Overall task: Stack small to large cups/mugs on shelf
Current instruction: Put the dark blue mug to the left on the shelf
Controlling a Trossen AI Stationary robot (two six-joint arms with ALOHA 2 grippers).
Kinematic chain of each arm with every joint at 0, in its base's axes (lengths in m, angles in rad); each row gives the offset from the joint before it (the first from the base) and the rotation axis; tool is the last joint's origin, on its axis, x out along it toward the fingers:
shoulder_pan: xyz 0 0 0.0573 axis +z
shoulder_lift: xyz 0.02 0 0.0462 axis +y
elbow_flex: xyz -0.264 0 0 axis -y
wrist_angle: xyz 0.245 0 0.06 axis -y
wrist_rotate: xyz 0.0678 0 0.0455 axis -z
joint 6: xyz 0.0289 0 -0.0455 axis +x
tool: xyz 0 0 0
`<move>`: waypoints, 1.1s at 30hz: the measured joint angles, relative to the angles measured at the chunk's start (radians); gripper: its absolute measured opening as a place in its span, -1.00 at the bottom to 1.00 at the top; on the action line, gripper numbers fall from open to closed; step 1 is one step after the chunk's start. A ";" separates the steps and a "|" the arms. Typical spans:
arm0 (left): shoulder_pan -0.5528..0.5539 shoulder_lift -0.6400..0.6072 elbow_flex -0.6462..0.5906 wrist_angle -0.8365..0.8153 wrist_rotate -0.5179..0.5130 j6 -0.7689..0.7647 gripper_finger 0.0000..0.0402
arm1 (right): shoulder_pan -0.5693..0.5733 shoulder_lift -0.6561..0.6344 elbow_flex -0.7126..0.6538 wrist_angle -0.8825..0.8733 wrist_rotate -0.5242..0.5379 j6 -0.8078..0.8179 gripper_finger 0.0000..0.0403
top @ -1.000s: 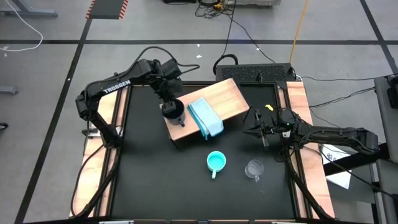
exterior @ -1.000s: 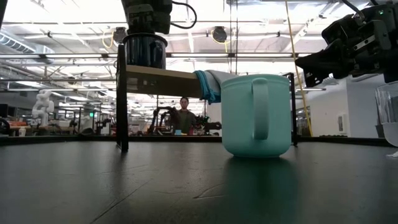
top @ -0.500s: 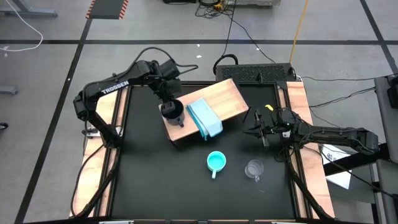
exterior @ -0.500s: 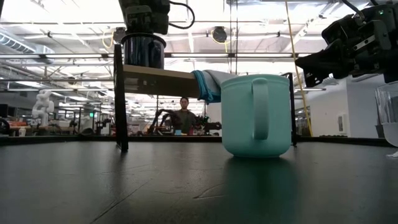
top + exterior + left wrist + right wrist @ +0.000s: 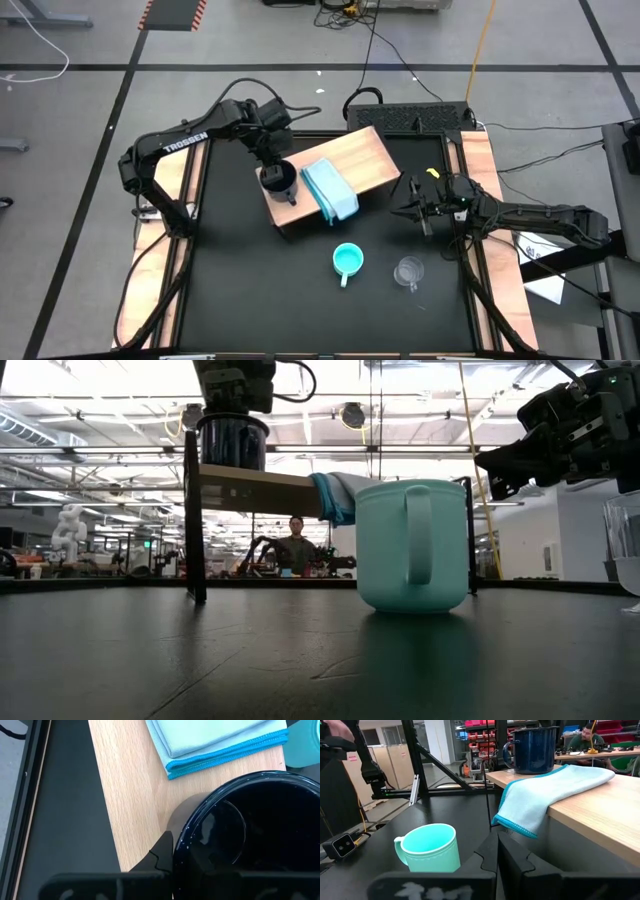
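A dark navy mug (image 5: 279,181) stands upright on the left end of the tan wooden shelf (image 5: 370,155), and my left gripper (image 5: 271,170) is shut on its rim from above. The mug also shows in the low view (image 5: 232,442) and the right wrist view (image 5: 532,750). A turquoise cup (image 5: 347,260) stands upright on the black table in front of the shelf. A clear glass mug (image 5: 408,270) stands to its right. My right gripper (image 5: 410,210) is shut and empty, raised above the table to the right of the shelf. My left gripper holds the dark mug by its rim (image 5: 176,851), on the side toward the shelf's far edge. One finger (image 5: 161,856) is outside the wall; the other is lost in the dark inside of the mug. The fingers point down. The mug stands upright on the shelf.
A folded pale blue cloth (image 5: 330,190) lies across the middle of the shelf, and one end hangs over its near edge (image 5: 520,815). Wooden strips run along the table's left and right sides. People sit in the room behind the table.
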 joint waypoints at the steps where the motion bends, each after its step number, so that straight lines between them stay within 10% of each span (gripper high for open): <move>1: 0.000 0.000 0.000 0.002 0.000 0.002 -0.92 | 0.000 0.000 0.000 0.000 0.000 0.000 -1.00; 33: -0.023 0.006 -0.006 0.007 -0.021 0.016 -0.93 | 0.000 0.000 0.000 0.000 0.000 0.000 -1.00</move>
